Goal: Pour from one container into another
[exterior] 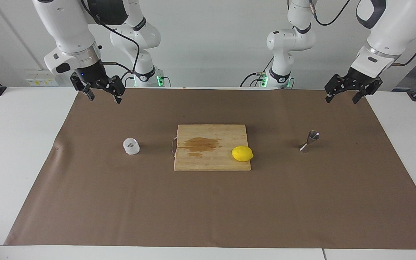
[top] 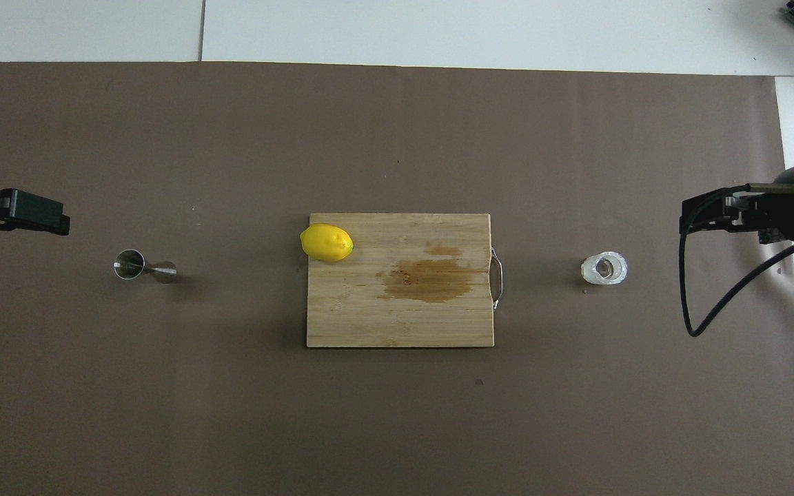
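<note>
2 robot arms wait above the brown-covered surface (exterior: 85, 202). The left claw (exterior: 352, 94) and right claw (exterior: 101, 94) hang released, holding nothing. The glass cup (exterior: 131, 146) stands below the right claw, the steel jigger (exterior: 310, 141) below the left, each within easy reach.

Left gripper (exterior: 342, 96): raised, fingers spread, arm waiting | Right gripper (exterior: 104, 96): raised, fingers spread, arm waiting

A robotics lab: bare white walls, a paper-covered table (exterior: 208, 224), two bench-mounted arms with trailing cables.
</note>
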### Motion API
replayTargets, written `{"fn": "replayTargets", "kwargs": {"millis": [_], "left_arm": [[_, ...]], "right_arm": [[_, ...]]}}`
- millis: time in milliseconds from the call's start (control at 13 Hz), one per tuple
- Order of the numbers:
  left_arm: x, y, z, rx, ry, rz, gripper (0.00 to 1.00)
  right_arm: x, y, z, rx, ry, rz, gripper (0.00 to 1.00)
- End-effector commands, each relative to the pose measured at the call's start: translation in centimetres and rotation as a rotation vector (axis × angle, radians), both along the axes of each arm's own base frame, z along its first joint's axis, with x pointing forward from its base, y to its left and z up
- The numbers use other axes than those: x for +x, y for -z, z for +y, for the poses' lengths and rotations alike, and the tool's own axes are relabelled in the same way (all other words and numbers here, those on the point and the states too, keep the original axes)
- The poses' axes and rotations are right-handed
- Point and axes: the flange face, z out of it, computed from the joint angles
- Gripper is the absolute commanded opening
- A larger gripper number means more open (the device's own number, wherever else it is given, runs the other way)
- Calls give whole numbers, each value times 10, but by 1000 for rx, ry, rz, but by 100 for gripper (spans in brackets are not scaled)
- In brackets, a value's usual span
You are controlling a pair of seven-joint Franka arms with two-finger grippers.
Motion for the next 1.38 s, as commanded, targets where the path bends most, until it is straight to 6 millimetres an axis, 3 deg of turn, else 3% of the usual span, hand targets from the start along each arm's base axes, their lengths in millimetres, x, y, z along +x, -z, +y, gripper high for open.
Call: {"fn": "replayTargets", "kwargs": {"millis": [0, 1304], "left_arm": [[-1, -6, -1, -10, 3, 8, 100], [3, 7, 6, -12, -28, 35, 100]], "right_arm": [[0, -1, -2, 6, -19, 9, 100], [0, -1, -2, 6, -19, 11, 100]]}}
